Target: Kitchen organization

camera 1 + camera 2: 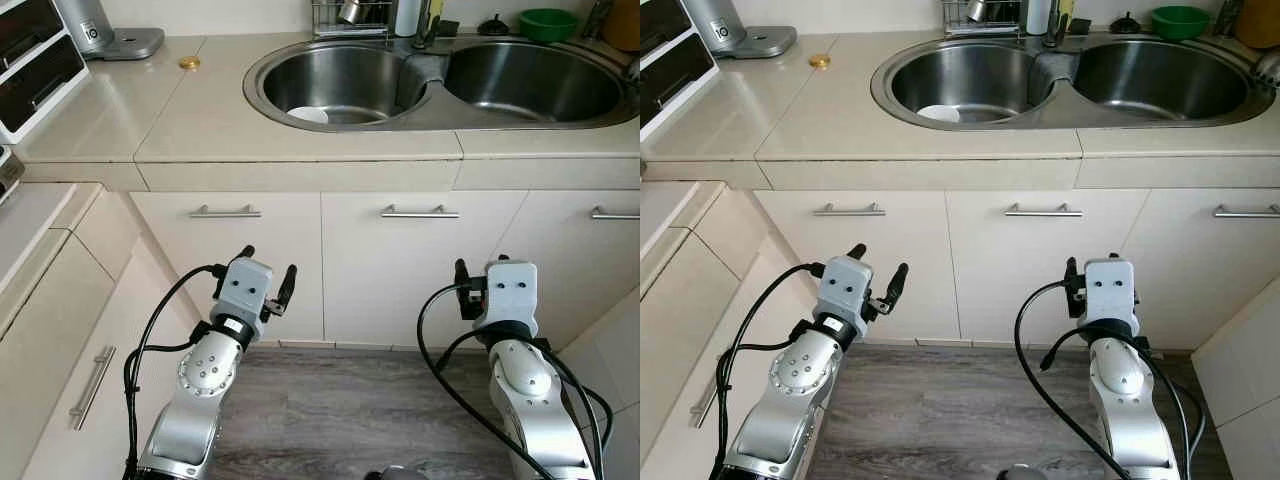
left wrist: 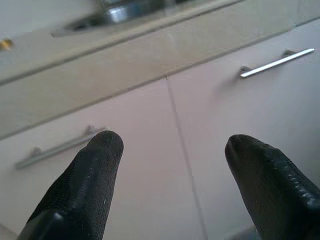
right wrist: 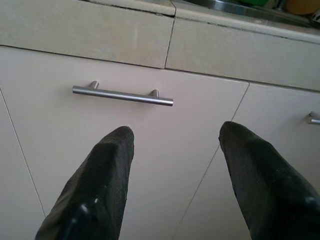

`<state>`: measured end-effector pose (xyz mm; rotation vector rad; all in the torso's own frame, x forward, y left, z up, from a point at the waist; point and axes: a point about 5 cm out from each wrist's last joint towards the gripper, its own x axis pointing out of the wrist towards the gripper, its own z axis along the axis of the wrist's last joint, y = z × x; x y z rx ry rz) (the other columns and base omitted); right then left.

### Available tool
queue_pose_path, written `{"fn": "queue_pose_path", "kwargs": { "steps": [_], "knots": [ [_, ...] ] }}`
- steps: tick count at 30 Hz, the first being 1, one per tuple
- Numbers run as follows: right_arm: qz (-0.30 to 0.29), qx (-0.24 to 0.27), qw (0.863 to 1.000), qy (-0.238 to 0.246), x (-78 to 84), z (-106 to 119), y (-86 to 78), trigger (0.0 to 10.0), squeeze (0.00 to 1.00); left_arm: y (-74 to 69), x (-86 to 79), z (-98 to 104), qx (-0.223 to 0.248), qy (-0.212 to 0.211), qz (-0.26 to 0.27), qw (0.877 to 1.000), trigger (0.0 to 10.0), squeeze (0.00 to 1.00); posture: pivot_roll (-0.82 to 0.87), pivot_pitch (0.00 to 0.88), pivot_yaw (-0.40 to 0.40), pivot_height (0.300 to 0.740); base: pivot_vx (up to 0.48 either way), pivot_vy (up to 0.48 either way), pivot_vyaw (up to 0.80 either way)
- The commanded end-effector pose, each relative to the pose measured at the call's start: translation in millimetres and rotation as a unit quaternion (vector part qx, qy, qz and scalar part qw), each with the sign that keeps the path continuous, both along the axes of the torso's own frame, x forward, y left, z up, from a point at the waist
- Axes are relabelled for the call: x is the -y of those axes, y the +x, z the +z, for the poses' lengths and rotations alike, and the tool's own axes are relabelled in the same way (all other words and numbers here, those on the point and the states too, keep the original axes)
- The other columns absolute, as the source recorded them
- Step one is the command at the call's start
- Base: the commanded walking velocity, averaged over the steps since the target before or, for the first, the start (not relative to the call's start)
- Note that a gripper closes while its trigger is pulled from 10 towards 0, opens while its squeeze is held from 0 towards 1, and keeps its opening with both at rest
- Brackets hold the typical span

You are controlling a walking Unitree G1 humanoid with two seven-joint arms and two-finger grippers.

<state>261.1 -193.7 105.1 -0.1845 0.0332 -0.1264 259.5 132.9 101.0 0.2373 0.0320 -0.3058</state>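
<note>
Right wrist view shows the right gripper spread wide and empty, a cabinet handle just ahead above its fingertips. The left gripper gapes too. Reaching forward carelessly could jam fingertips against the door.

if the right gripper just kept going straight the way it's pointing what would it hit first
Probably the cabinet door, just below its handle. The right gripper is open and holds nothing; how far off the door is remains unclear.
</note>
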Motion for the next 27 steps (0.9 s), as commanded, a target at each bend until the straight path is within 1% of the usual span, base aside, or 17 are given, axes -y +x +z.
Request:
{"fn": "queue_pose_path", "kwargs": {
  "steps": [1, 3, 7, 8, 13, 16, 18, 19, 22, 26, 27],
  "knots": [
    [-0.003, -0.004, 1.0, 0.018, 1.6, 0, -1.1, 10.0, 0.0, -0.2, 1.0, 2, -0.004, -0.009, -0.005, 1.0, 10.0, 0.0, -0.09, 0.033, 0.022, 0.74, 0.0, 0.48, -0.8],
    [0.0, 0.0, 1.0, 0.012, 1.0, 2, -1.0, 10.0, 0.0, -1.3, 0.8, 5, 0.005, -0.011, -0.006, 1.0, 10.0, 0.0, -0.09, 0.037, 0.023, 0.74, 0.0, 0.411, -0.8],
    [0.004, 0.004, 1.0, 0.009, -0.5, 4, -1.1, 10.0, 0.0, -2.0, -0.6, 9, 0.021, -0.013, -0.002, 1.0, 10.0, 0.0, -0.09, 0.043, 0.025, 0.74, 0.0, 0.0, -0.8],
    [0.005, 0.008, 1.0, 0.005, -0.8, 5, -1.0, 10.0, 0.0, -1.9, -1.0, 10, 0.026, -0.006, -0.002, 1.0, 10.0, 0.0, -0.09, 0.044, 0.025, 0.74, 0.0, 0.0, -0.8],
    [0.004, 0.014, 1.0, -0.002, -1.0, 9, -0.3, 10.0, 0.0, -1.0, -1.5, 11, 0.029, 0.001, 0.002, 1.0, 10.0, 0.0, -0.09, 0.047, 0.029, 0.74, 0.0, 0.0, -0.8],
    [0.002, 0.015, 1.0, -0.003, -0.6, 9, -0.4, 10.0, 0.0, -1.0, -1.1, 11, 0.026, -0.008, -0.002, 1.0, 10.0, 0.0, -0.09, 0.047, 0.029, 0.74, 0.0, 0.0, -0.8],
    [0.0, 0.018, 1.0, -0.007, 0.1, 10, -0.3, 10.0, 0.0, -0.7, -1.5, 14, 0.035, -0.017, -0.002, 0.999, 10.0, 0.0, -0.09, 0.047, 0.03, 0.74, 0.0, 0.0, -0.8],
    [-0.002, 0.019, 1.0, -0.008, 0.3, 10, -0.2, 10.0, 0.0, -0.3, -2.3, 14, 0.036, -0.017, 0.0, 0.999, 10.0, 0.0, -0.09, 0.048, 0.031, 0.74, 0.3, 0.375, -0.8],
    [-0.005, 0.022, 1.0, -0.011, 0.6, 11, 0.1, 10.0, 0.0, 0.6, -3.7, 14, 0.034, -0.01, -0.001, 0.999, 10.0, 0.0, -0.09, 0.047, 0.031, 0.74, 0.419, 0.0, -0.8],
    [-0.012, 0.025, 1.0, -0.013, 2.7, 13, 0.6, 10.0, 0.0, 1.5, -3.8, 14, 0.033, -0.013, -0.001, 0.999, 10.0, 0.0, -0.09, 0.047, 0.033, 0.74, 0.48, 0.0, -0.8],
    [-0.013, 0.025, 1.0, -0.013, 3.2, 13, 0.7, 10.0, 0.0, 1.8, -3.9, 14, 0.034, -0.015, 0.001, 0.999, 10.0, 0.0, -0.09, 0.046, 0.034, 0.74, 0.0, 0.0, -0.8]
  ]
}}
